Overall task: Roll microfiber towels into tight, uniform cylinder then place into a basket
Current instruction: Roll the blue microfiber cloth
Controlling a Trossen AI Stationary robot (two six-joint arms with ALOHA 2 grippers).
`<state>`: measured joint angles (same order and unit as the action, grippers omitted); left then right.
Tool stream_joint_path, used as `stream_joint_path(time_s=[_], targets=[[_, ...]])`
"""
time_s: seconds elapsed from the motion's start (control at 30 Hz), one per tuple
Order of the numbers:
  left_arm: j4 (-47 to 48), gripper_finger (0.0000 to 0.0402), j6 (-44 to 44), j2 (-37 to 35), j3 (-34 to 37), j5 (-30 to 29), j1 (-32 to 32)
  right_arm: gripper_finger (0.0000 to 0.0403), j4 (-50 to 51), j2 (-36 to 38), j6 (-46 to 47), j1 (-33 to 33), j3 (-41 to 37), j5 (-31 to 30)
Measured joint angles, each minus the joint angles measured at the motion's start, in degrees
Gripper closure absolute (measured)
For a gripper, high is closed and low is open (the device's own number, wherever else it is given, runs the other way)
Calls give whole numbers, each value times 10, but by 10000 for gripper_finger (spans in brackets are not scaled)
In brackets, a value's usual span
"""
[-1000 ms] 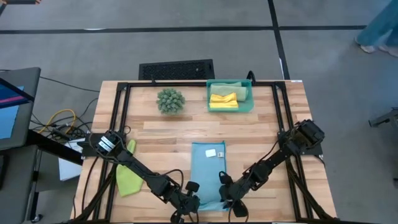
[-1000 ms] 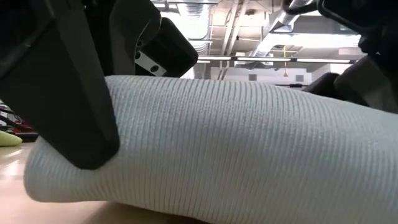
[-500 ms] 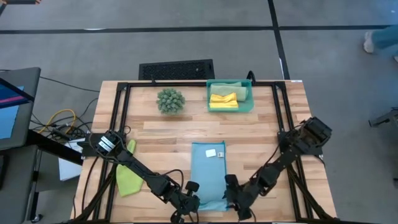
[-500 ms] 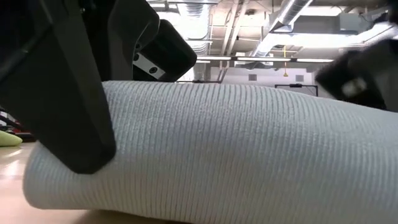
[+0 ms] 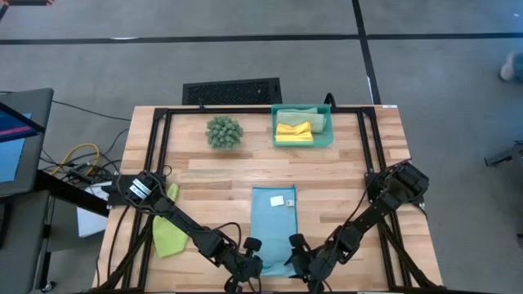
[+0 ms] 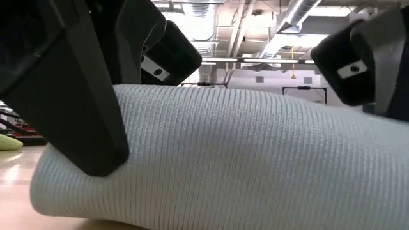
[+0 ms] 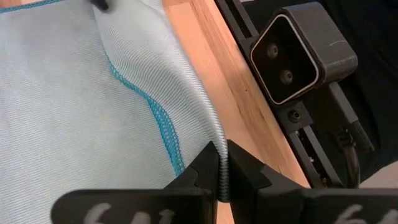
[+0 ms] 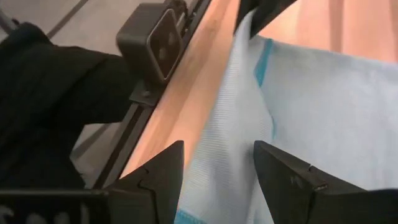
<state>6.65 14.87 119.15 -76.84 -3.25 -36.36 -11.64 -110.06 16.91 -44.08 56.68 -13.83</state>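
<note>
Your left gripper [image 7: 222,177] sits low at the near edge, fingers [image 7: 198,177] pinched together on the blue towel [image 5: 272,229]. Your right gripper [image 8: 217,165] is just beside it, fingers [image 8: 163,168] spread wide around the same edge, gripping nothing.

Surface: pale wooden slatted table [image 5: 221,175] with black frame.
On it: flat light blue microfiber towel [image 5: 272,224]; spiky green plant ball [image 5: 224,131]; translucent teal plastic basket [image 5: 327,137]; lime green cloth [image 5: 167,233], seemingly at the edge.

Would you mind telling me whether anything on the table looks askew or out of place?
One thing: the lime green towel lies flat at the table's left edge, partly under the left arm. In the basket, the yellow towel looks loosely folded rather than a tight roll.
</note>
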Motion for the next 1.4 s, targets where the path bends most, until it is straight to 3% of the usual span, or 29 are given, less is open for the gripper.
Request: stream_joint_path(time_s=[0.47, 0.7, 1.07, 1.23, 1.4], targets=[[5, 391, 9, 0, 0, -8, 0, 292, 24, 1, 0, -1, 5, -8], [7, 391, 15, 0, 0, -9, 0, 312, 10, -25, 11, 6, 5, 34], [21, 391, 29, 0, 0, -10, -5, 305, -4, -24, 86, 49, 5, 147], [22, 391, 28, 0, 0, -20, -10, 262, -5, -11, 90, 61, 4, 212], [22, 391, 28, 0, 0, -20, -10, 208, -7, 0, 85, 58, 5, 207]])
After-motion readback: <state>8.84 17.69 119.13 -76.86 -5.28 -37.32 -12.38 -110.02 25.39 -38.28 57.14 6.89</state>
